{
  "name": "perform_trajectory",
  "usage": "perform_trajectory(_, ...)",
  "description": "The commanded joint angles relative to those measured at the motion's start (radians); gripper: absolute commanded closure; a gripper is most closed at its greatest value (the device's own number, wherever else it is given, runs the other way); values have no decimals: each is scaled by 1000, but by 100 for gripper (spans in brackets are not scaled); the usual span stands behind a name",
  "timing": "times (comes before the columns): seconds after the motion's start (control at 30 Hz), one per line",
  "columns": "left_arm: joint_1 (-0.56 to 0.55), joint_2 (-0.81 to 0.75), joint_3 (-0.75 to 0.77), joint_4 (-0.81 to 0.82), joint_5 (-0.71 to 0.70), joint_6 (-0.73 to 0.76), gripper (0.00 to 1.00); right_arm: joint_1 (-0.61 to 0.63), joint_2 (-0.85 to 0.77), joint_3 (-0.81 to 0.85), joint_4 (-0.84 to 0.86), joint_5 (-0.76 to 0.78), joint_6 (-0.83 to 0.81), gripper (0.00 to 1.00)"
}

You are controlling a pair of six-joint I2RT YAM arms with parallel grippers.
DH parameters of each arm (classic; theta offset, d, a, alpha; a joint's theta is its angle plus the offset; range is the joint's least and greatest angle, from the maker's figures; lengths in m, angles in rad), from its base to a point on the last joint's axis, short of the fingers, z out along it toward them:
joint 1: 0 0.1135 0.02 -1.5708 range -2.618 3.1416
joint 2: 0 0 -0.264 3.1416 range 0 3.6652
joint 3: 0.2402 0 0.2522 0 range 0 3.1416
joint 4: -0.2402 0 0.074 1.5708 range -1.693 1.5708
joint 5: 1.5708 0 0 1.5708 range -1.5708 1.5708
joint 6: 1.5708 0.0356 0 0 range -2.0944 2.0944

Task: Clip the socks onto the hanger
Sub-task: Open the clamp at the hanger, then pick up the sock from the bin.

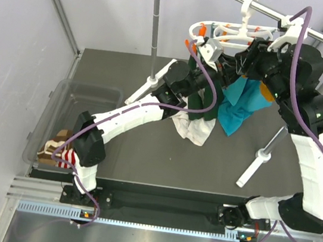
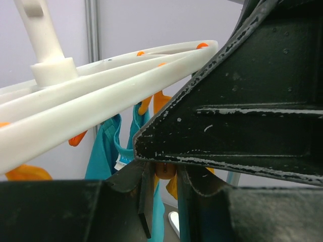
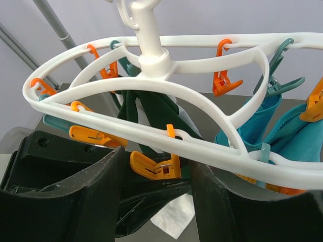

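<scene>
Striped socks (image 1: 61, 150) are seen in the clear bin (image 1: 88, 86). On the hung hanger (image 1: 234, 32), an orange clip (image 2: 163, 169) is pinched in the left gripper's (image 2: 164, 177) jaws. The right gripper's (image 3: 157, 169) jaws are held apart.

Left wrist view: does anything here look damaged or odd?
Only wear: the big black finger on the right, whichever gripper's, has white chips along its edges. The hanger and the orange clip in the left gripper look intact.
</scene>
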Motion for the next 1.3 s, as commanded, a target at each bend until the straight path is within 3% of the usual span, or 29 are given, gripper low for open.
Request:
perform_trajectory(0.0, -6, -57, 34, -11, 51, -12, 92, -17, 18, 35, 50, -7, -22, 48)
perform_trajectory(0.1, -6, -64, 34, -19, 45, -14, 85, -23, 24, 30, 51, -10, -28, 58)
perform_trajectory(0.13, -6, -70, 34, -28, 42, -19, 79, -23, 23, 21, 53, -10, -31, 69)
perform_trajectory(0.17, -6, -75, 31, -34, 36, -20, 64, -23, 15, 13, 63, -10, -34, 77)
perform_trajectory(0.23, -6, -86, 27, -57, 28, -16, 54, -29, 10, 0, 74, -7, -36, 97)
perform_trajectory(0.27, -4, -107, 22, -89, 26, -12, 45, -29, 7, -4, 76, -5, -40, 100)
perform_trajectory(0.3, -4, -121, 15, -106, 26, -11, 24, -34, 6, -5, 76, -5, -41, 100)
perform_trajectory(0.33, -4, -136, -8, -123, 23, -6, 21, -35, 6, -5, 76, -2, -42, 100)
perform_trajectory(0.47, -3, -272, -83, -272, 11, -22, 20, -40, 6, -8, 62, -2, -50, 100)
perform_trajectory(0.63, 26, -474, -227, -676, -147, -29, 25, -43, -8, -34, 56, 5, -62, 100)
perform_trajectory(0.73, 118, -635, -351, -926, -294, -84, 25, -45, -22, -57, 57, 10, -67, 100)
perform_trajectory(0.83, 302, -857, -479, -1135, -384, -155, 25, -46, -39, -86, 69, 1, -64, 100)
perform_trajectory(0.87, 383, -894, -504, -1183, -427, -163, 21, -46, -43, -89, 69, -5, -62, 100)
perform_trajectory(1.0, 523, -974, -555, -1421, -633, -183, 14, -48, -43, -102, 71, -36, -60, 100)
perform_trajectory(1.1, 628, -951, -597, -1490, -610, -187, 13, -48, -42, -111, 71, -44, -67, 100)
perform_trajectory(1.27, 810, -888, -717, -1484, -456, -252, 13, -48, -46, -128, 69, -45, -74, 100)
